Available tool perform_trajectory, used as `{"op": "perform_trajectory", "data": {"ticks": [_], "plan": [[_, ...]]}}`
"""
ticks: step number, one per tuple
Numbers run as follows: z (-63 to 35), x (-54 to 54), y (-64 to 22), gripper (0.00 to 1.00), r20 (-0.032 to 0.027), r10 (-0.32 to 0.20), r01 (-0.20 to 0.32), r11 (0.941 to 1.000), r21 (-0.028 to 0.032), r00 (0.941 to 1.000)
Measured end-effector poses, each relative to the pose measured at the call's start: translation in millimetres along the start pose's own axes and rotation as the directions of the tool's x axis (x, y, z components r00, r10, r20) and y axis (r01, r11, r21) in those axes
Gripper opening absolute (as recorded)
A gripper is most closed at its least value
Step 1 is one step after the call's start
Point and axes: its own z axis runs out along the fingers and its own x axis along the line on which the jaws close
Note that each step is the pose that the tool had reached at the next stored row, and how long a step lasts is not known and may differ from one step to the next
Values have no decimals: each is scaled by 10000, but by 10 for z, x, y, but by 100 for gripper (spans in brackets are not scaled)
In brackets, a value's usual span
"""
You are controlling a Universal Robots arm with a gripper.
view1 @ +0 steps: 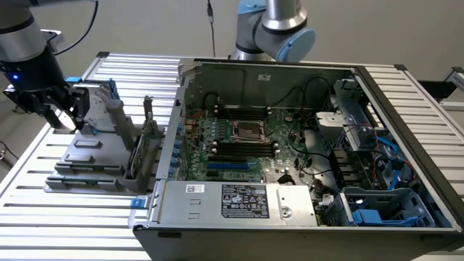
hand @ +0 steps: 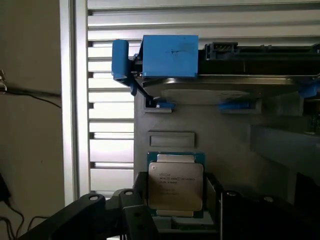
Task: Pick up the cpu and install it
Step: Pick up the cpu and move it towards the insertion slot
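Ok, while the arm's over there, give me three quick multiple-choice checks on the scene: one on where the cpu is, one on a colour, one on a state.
1. Where is the cpu?
A) inside the computer case
B) in the gripper outside the case
C) on top of the hard drive

2. What colour is the hard drive's frame?
A) red
B) yellow
C) blue

3. The computer case is:
A) open, motherboard exposed
B) closed by a side panel
C) covered by a cloth

Answers:
1 B: the cpu is held between the gripper's fingers, at the exterior view's left.
2 C: the wrist view shows blue plastic around the drive.
3 A: the exterior view looks straight onto the board.
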Motion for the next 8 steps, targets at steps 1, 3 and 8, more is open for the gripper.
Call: {"op": "perform_trajectory", "data": {"ticks": [1,3,8], "plan": [[-45,-18,2,55,2,0,0,10000,-1,10000],[-137,-77,7,55,4,0,0,10000,-2,10000],[-377,-289,18,55,1,0,0,10000,-1,10000]]}}
